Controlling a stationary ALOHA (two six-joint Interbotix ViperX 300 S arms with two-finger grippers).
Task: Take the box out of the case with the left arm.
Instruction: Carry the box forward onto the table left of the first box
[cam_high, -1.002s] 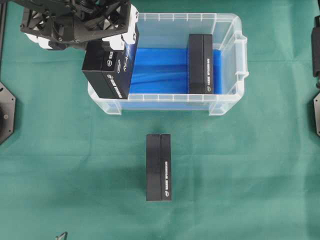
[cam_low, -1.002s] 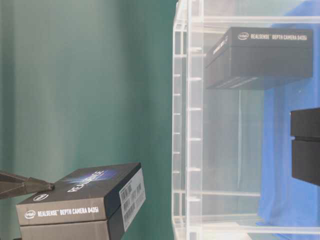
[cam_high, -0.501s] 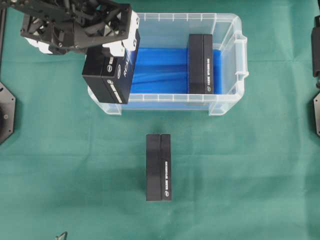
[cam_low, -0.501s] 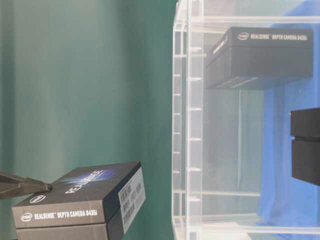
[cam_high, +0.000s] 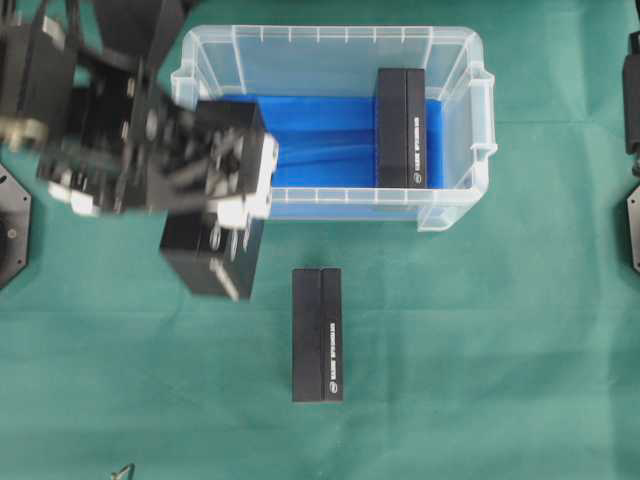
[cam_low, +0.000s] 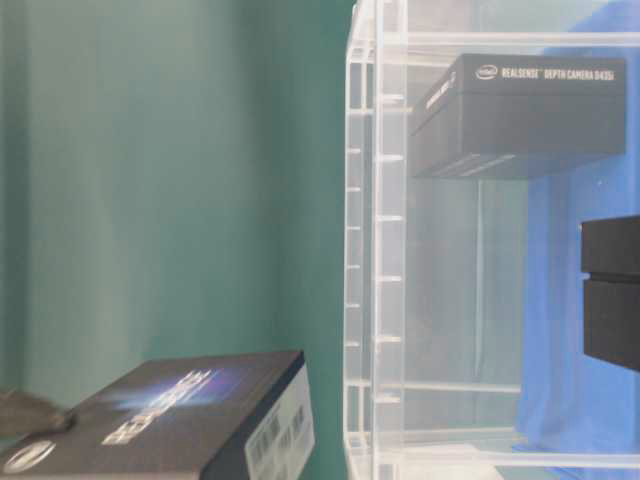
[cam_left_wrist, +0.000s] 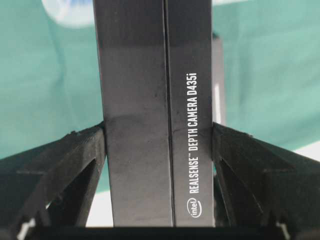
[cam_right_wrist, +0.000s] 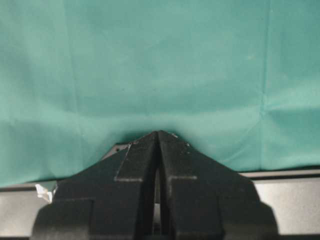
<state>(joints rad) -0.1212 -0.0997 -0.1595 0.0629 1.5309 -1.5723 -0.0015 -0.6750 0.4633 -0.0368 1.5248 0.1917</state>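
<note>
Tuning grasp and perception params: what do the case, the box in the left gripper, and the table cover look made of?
Case: clear, slightly frosted plastic, probably rigid; the blue lining shows through its ribbed walls.
Held box: looks like matte black printed cardboard, with a lid seam, white lettering and a soft sheen. The left gripper clamps it on both sides.
Table cover: green cloth, judging by its creases and matte surface.

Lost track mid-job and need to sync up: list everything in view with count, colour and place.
case: one, clear plastic with a blue floor, top centre of the green cloth.
box in the case: one, black, standing on edge at the right end of the case.
box on the cloth: one, black, below the case.
held box: one, black, outside the case's lower left corner.
green cloth: one, covers the table.
left gripper: black, shut on the held box.
right gripper: black, shut, empty, over the cloth.
</note>
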